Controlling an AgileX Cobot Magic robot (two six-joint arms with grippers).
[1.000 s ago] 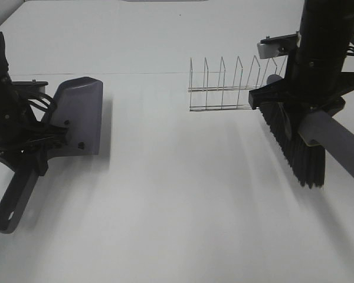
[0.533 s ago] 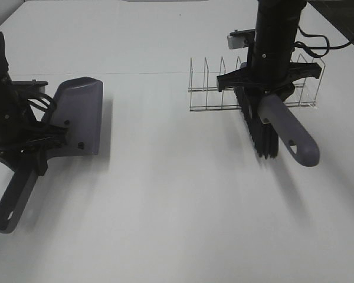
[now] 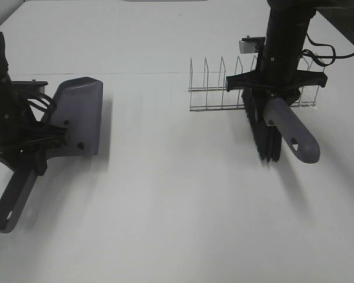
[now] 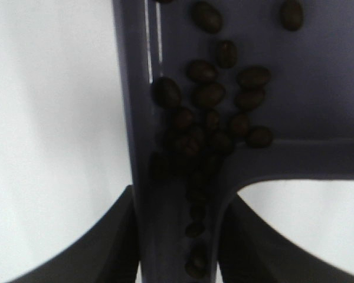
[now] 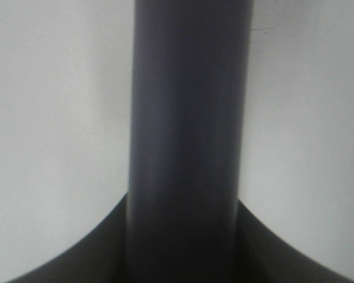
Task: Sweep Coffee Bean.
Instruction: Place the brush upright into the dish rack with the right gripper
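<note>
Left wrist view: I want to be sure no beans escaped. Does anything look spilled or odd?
No spill shows: the coffee beans lie inside the dustpan, none visible on the table. One oddity: several sit in the groove of the handle, bunched at the pan's rear.

Counting one dustpan point(image 3: 78, 118) near the table's point(image 3: 177, 224) left edge, one brush point(image 3: 289, 132) and one wire rack point(image 3: 215, 94) toward the far right edge; tallying roughly twenty coffee beans point(image 4: 209, 94), clumped too darkly for exactness.
</note>
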